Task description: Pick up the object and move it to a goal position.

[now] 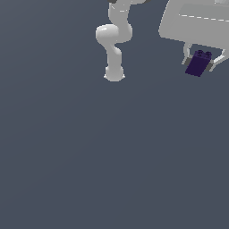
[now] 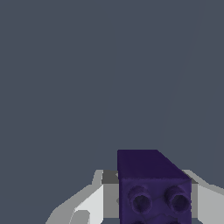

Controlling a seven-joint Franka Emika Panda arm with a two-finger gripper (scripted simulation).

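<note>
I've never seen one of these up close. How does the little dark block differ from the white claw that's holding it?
Colour: the brick is dark purple, almost black; the gripper is white with grey pads.
Size: the brick is small, the gripper much larger.
Shape: the brick is a solid box with round studs; the gripper is two-fingered, a finger on each side of the brick.
Both are off the floor, the gripper shut on the brick.

a small dark purple boxy brick [image 2: 151,183] with round studs sits clamped between the white gripper's [image 2: 153,203] fingers [image 2: 94,203], above plain grey ground [image 2: 87,78].
</note>
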